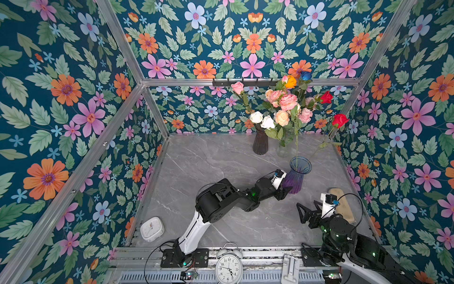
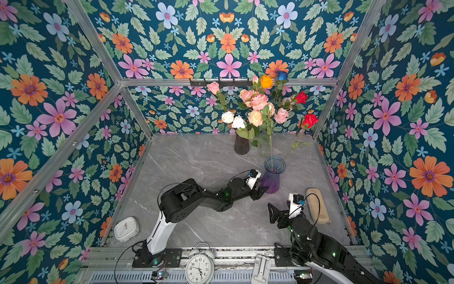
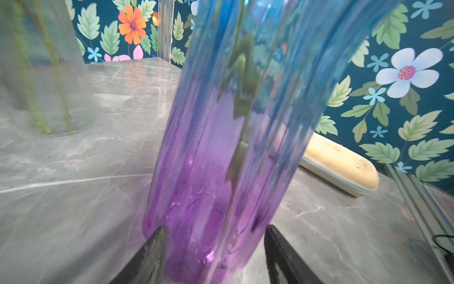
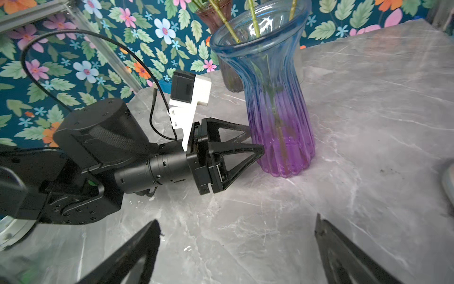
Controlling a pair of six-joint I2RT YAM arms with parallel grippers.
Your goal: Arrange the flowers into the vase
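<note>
Fingers [image 3: 157,248] of the left gripper [image 1: 287,191] are spread to either side of the foot of the blue-and-purple vase [image 1: 297,180], tips at the glass; whether it is squeezed cannot be told. Green stems [image 4: 254,22] are stood in that vase, one topped by a red rose [image 1: 340,120]. Other flowers [image 1: 288,102] are kept in a dark vase [image 1: 260,143] and a clear vase [image 1: 282,150] behind it. Before it, the right gripper [image 1: 307,205] is held with jaws wide apart.

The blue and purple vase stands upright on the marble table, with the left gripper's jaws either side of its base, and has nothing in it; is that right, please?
The vase is not empty: the right wrist view shows green stems in its mouth. Otherwise yes: upright on the marble table, the jaws of the left gripper either side of its base.
</note>
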